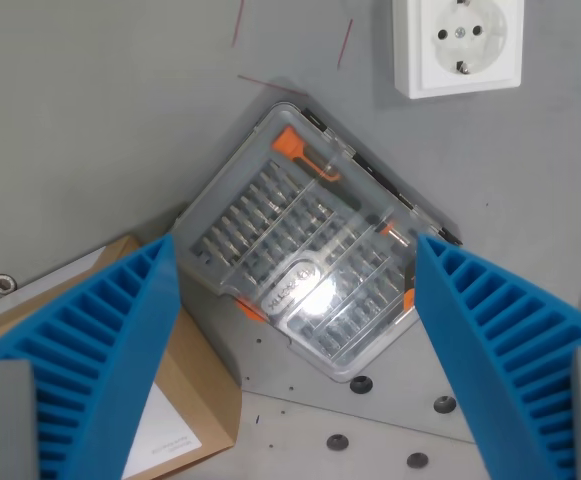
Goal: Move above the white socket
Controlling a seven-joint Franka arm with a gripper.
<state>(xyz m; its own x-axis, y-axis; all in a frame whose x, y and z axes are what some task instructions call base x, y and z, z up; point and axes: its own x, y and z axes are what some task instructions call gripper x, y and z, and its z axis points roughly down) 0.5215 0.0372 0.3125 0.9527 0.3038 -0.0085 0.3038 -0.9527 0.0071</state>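
The white socket (458,45) lies flat on the grey surface at the top right of the wrist view, its round recess facing the camera. My gripper (295,300) is open, with its two blue ribbed fingers (100,350) spread wide at the lower left and lower right. Nothing is held between them. The gripper hangs over a clear plastic bit case, well below and to the left of the socket in the picture.
A transparent bit case (305,265) with orange latches sits tilted under the gripper, partly on a metal plate (370,410) with screw holes. A cardboard box (185,410) with a white label lies at the lower left. Thin red lines mark the grey surface at the top.
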